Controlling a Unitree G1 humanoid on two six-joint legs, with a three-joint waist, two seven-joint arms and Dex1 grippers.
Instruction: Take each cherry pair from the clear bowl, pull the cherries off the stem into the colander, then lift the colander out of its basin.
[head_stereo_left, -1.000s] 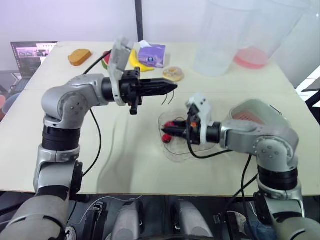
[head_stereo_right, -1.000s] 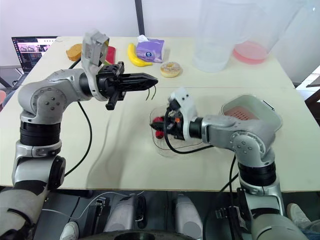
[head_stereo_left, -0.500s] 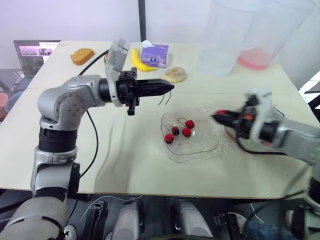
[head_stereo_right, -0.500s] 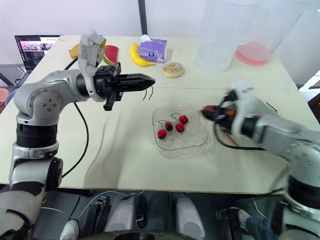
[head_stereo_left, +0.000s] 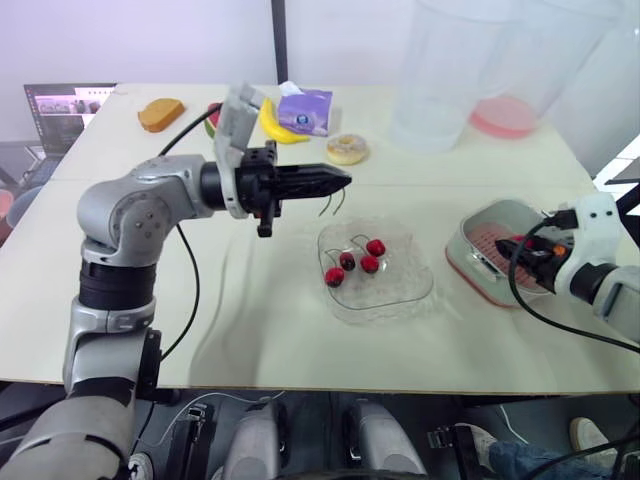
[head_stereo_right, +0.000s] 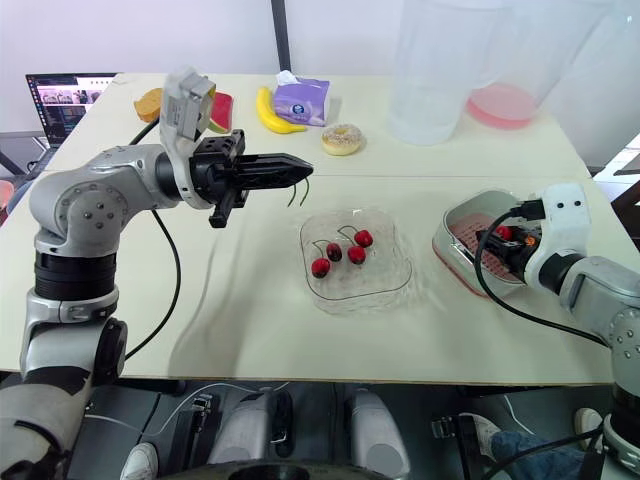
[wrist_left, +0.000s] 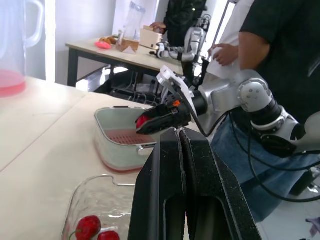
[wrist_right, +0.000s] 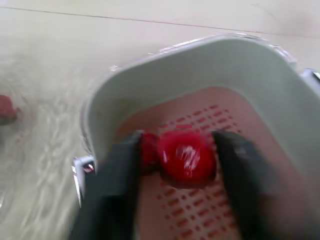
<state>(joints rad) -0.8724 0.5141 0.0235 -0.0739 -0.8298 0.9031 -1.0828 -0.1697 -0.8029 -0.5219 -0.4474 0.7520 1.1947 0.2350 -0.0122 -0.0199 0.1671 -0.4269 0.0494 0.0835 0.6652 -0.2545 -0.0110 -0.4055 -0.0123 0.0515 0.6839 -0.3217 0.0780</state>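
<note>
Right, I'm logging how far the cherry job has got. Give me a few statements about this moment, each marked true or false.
1. The right gripper holds a cherry over the colander. True.
2. The clear bowl is empty. False: four cherries lie in it.
3. The left gripper is open. False: it is shut, and a bare stem hangs from its tip.
4. The colander sits inside its basin. True.
</note>
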